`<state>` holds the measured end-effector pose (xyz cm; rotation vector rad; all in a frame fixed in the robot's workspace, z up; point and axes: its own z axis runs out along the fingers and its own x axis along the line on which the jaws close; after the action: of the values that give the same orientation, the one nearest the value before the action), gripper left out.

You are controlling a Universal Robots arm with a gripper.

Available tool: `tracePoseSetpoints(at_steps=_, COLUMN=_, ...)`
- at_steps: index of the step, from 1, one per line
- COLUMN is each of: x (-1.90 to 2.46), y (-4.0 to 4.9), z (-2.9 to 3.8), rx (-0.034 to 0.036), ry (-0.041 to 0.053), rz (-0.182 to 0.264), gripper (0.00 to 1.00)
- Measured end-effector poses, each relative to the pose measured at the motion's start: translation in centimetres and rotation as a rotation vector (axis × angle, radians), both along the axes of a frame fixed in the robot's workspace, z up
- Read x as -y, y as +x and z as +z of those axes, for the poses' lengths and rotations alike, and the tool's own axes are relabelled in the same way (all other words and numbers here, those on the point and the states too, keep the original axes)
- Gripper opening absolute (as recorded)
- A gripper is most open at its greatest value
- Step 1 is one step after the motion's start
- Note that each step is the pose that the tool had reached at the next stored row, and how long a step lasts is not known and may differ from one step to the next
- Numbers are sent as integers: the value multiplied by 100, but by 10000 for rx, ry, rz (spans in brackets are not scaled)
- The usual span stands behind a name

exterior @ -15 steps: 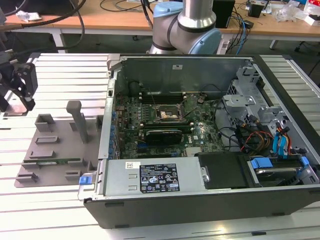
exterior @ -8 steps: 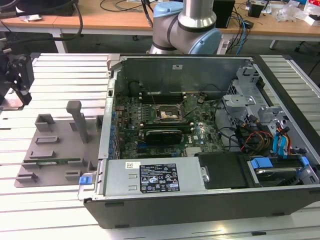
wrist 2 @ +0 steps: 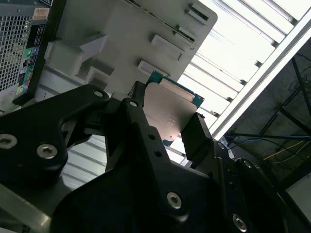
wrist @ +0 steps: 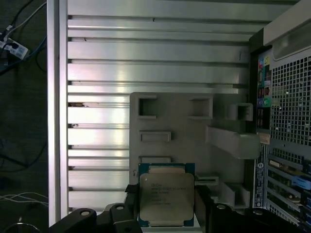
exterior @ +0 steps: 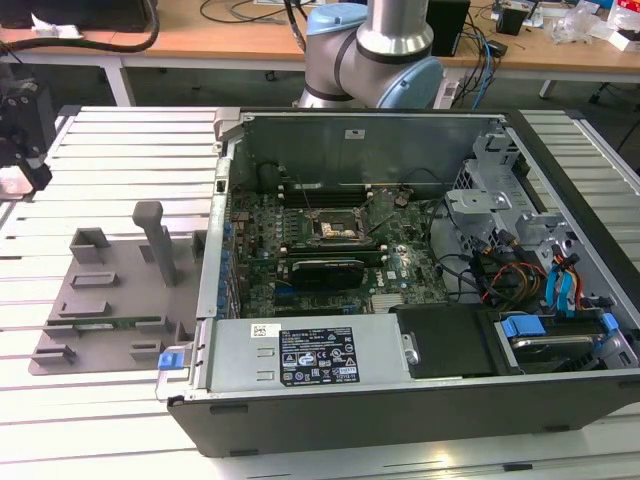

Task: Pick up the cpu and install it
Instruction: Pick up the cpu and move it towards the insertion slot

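You have a chip [wrist: 166, 200] with a pale silver-grey top and blue-green rim, a plain grey holder [wrist: 184, 126], a black computer case [exterior: 400, 420], and a bench [wrist: 146, 48] ribbed in shiny silver stripes.

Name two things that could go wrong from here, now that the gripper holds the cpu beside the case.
1. The gripper clamps the cpu only by two opposite edges, above the grey fixture; a slip or tilt could drop it.
2. The socket lies low inside the computer case, near cables and a black card; the bulky gripper might strike them, or seat the chip crooked.
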<state>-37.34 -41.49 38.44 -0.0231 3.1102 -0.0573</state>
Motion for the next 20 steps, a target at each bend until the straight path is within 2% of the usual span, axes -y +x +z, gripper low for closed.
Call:
tracePoseSetpoints(at_steps=4, x=0, y=0, z=102, rx=0, ry=0, rz=0, gripper=55)
tracePoseSetpoints(at_steps=9, x=0, y=0, z=306, rx=0, ry=1, rz=0, gripper=55)
tracePoseSetpoints(at_steps=16, x=0, y=0, z=460, rx=0, ry=0, rz=0, gripper=55)
tracePoseSetpoints(at_steps=20, x=0, y=0, z=606, rx=1, ry=1, rz=0, gripper=55)
